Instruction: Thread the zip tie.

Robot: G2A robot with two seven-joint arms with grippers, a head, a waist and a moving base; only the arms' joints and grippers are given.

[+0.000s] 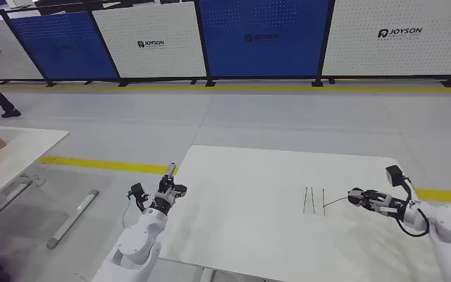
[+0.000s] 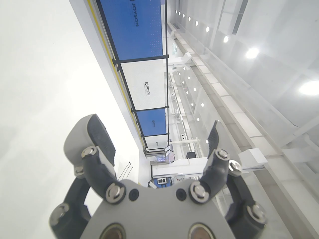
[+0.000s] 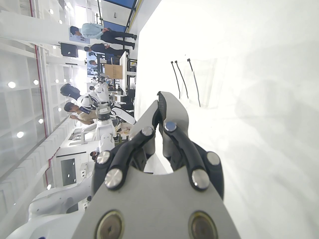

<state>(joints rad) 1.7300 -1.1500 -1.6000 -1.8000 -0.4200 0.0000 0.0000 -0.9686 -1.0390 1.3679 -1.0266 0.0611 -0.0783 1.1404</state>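
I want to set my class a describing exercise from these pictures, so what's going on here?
A two-armed robot is at a white table, set to thread a zip tie. Three black zip ties lie flat on the table, none looped yet. The right claw is shut near them; it pinches a zip tie. The left claw is open and empty at the table's opposite edge, far from the ties.

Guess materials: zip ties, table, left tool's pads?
Zip ties: thin black strips with blocky heads, likely plastic.
Table: smooth matte white, laminate or paint, unclear.
Left tool pads: black, finely ribbed, probably rubber.
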